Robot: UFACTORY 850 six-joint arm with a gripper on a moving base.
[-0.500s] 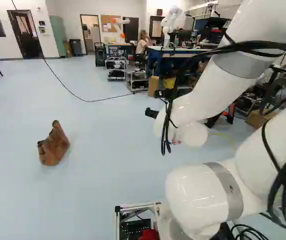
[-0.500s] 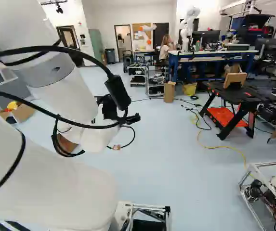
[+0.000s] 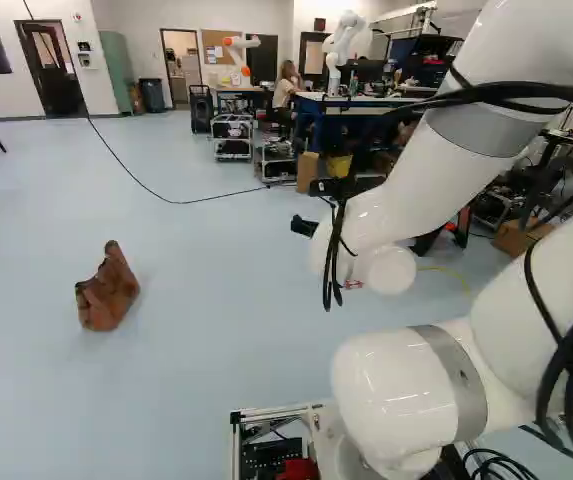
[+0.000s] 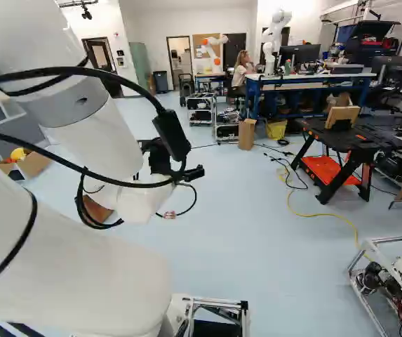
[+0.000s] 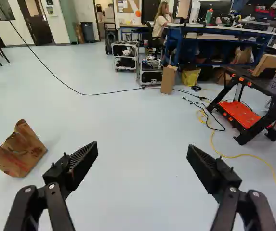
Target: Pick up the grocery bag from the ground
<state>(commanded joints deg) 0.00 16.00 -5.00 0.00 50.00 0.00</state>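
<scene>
Bag of crumpled brown paper (image 5: 18, 151) lies on the smooth pale-blue floor (image 5: 128, 118), ahead and to one side of my released black two-fingered end effector (image 5: 143, 147); likely light and tearable; I'd pinch its raised edge (image 5: 23, 129).

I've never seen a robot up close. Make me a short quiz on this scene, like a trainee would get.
1. True or false: the brown bag rests on the floor.
2. How do the fingers stand?
A) pressed together
B) wide apart
C) closed on the brown bag
3. Fill in: in the left base view, the brown bag appears to the ____ of the arm.

Key: 1 true; 2 B; 3 left
</scene>
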